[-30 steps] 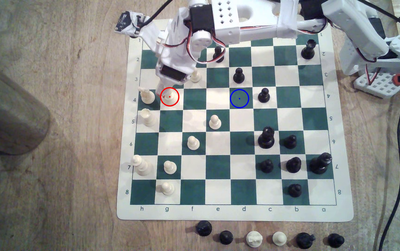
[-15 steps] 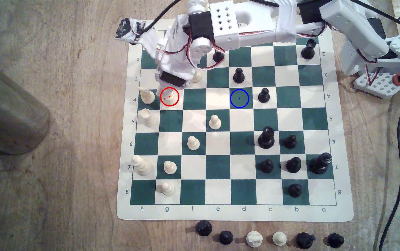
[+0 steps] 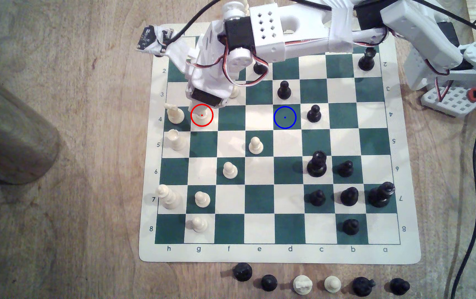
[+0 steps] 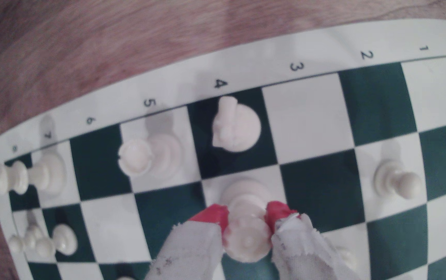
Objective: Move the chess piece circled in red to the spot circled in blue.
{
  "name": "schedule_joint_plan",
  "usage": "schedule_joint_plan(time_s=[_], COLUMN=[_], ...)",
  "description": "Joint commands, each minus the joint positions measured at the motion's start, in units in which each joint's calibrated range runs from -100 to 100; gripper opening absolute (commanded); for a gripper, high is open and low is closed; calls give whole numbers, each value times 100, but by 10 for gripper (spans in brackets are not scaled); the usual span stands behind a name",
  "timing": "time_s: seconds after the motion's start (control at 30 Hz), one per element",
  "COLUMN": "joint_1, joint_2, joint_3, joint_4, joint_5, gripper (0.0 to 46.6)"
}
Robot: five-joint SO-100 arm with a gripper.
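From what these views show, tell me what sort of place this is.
Probably a hobby or lab tabletop for robot chess: a roll-up chess mat on a wooden table, a 3D-printed arm's gripper around a cream piece, loose cables.

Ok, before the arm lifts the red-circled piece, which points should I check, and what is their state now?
1. Red fingertips on both sides of the piece's head: ok.
2. Gripper firmly shut on it: cannot tell.
3. Piece upright: ok.
4. Blue-circled square free: ok.
5. Squares between on row 4 free: ok.
6. Knight on the next square, near the gripper: keep clear, cannot tell.
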Motion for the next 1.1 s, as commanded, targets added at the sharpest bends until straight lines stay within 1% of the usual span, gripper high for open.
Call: schedule_joint_plan(time_s=[0.0, 0.2, 0.33, 0.37, 0.5, 0.63, 0.67, 0.77, 0.8, 1.07], joint_1=[20, 106, 153, 138, 75, -35, -74, -121, -152, -199], joint_2=[-50, -390, -967, -1298, -1859, -2648, -2988, -3455, -3743, -4847], joint_3=[-34, -61, 75, 220, 483, 1227, 1671, 2305, 2732, 4853], joint_4=[26, 43, 223, 288, 436, 485, 469, 411, 354, -219], joint_5=[20, 29, 54, 59, 68, 68, 73, 73, 63, 39], gripper=[2, 2, 2, 2, 2, 2, 2, 2, 2, 2])
